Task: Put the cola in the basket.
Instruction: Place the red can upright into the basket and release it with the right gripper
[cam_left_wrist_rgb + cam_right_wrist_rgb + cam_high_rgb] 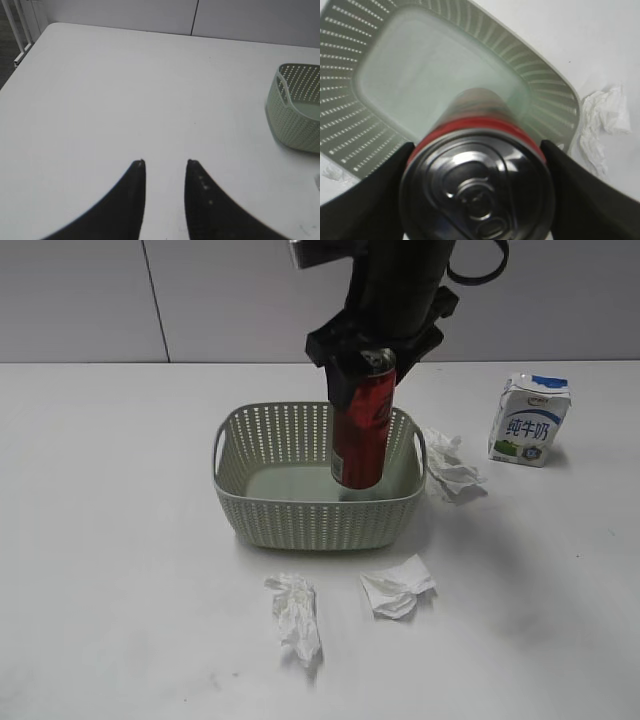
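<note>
The cola [362,430] is a tall red can with a silver top. My right gripper [365,368] is shut on its upper part and holds it upright inside the sage-green basket [262,515], its base still a few centimetres above the basket floor. In the right wrist view the can's top [480,192] fills the space between the two fingers, with the basket floor [420,80] below. My left gripper [164,162] is open and empty over bare table. The basket's corner [295,107] shows at the right of the left wrist view.
A white-and-blue milk carton [529,419] stands at the back right. Crumpled tissues lie right of the basket [450,465] and in front of it [296,614] [397,589]. Two tissues show in the right wrist view [602,120].
</note>
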